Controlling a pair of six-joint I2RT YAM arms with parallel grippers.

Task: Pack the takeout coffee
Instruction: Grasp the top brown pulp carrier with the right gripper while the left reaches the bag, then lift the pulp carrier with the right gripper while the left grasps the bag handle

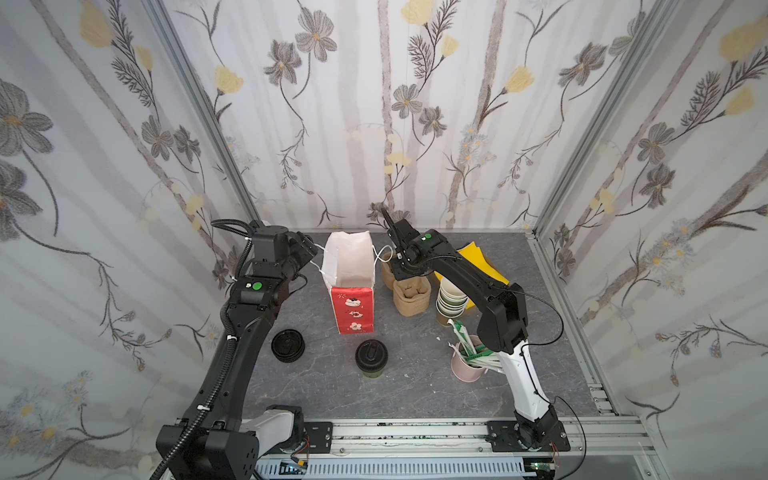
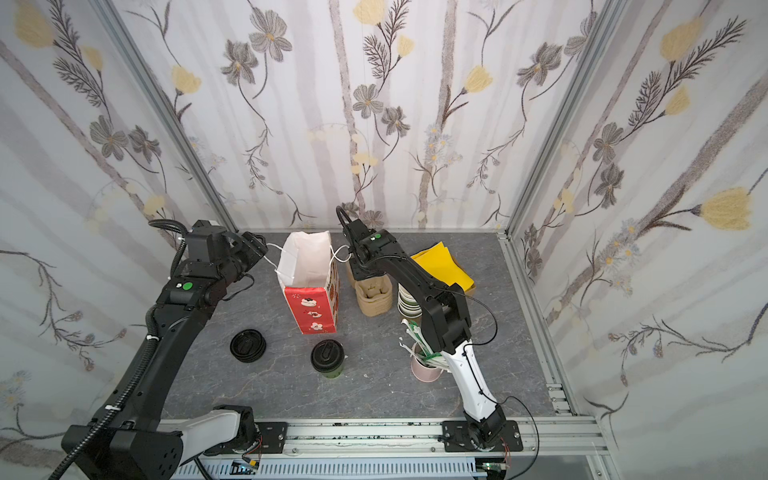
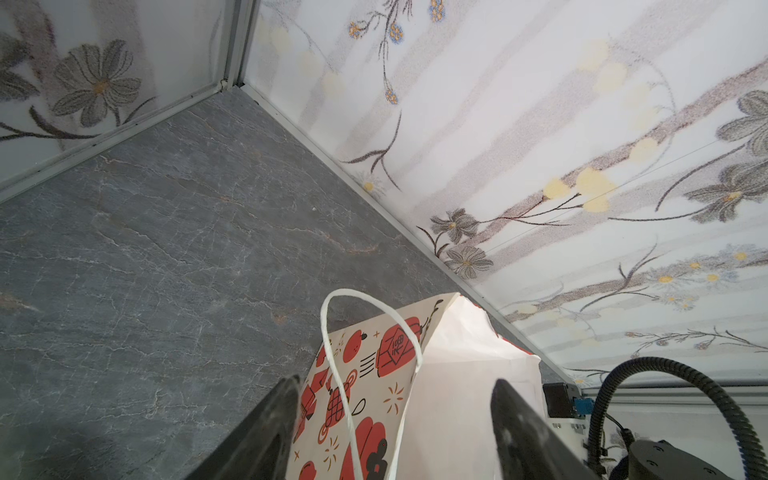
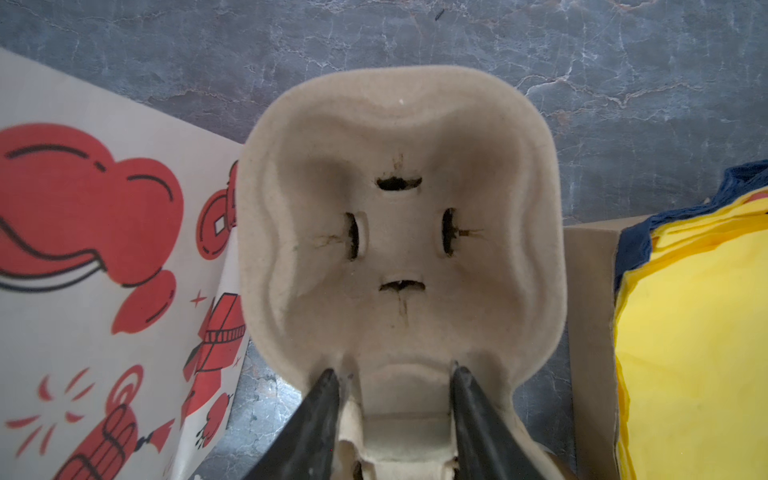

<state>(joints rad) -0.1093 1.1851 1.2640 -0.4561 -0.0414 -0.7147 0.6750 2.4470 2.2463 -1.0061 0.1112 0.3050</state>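
The takeout coffee point(image 1: 371, 357) point(image 2: 327, 358), a dark green cup with a black sip lid, stands upright near the table's middle front, apart from both grippers. Behind it stands an open red-and-white paper bag point(image 1: 351, 286) point(image 2: 309, 286) point(image 3: 374, 374) point(image 4: 104, 249). My left gripper point(image 1: 309, 247) point(image 3: 395, 399) is open at the bag's left side, its fingers astride the rim and the white cord handle point(image 3: 336, 353). My right gripper point(image 1: 394, 264) point(image 4: 395, 372) points down on a beige pulp cup carrier point(image 1: 411, 297) point(image 4: 399, 232) right of the bag. Its fingers press both sides of the carrier's narrow middle neck.
A stack of black lids point(image 1: 287, 345) point(image 2: 248, 345) lies at front left. Stacked lidless cups point(image 1: 451, 299), a pink cup of wrapped straws point(image 1: 467, 365) and yellow napkins point(image 1: 482, 262) point(image 4: 698, 332) sit at the right. Flowered walls close in three sides.
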